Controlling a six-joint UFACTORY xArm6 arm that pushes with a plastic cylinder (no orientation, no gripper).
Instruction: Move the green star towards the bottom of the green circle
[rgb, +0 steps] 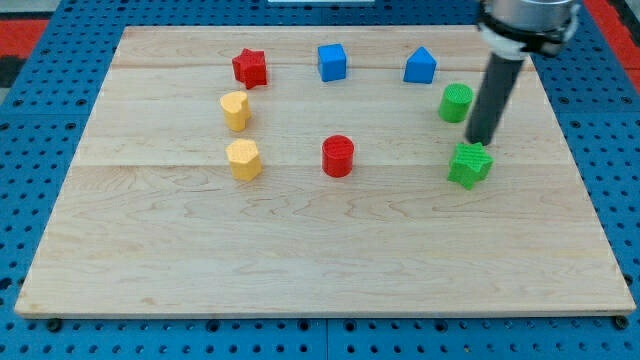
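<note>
The green star (469, 165) lies on the wooden board at the view's right. The green circle (456, 103) stands just above it, a short gap apart. My rod comes down from the view's top right, and my tip (480, 143) sits at the star's upper right edge, right of the circle's lower side. It looks to be touching or almost touching the star.
A red star (250, 68), a blue cube (332, 62) and a blue block (420, 66) line the top of the board (320, 250). A yellow heart (235, 110), a yellow block (244, 159) and a red cylinder (338, 156) sit mid-left.
</note>
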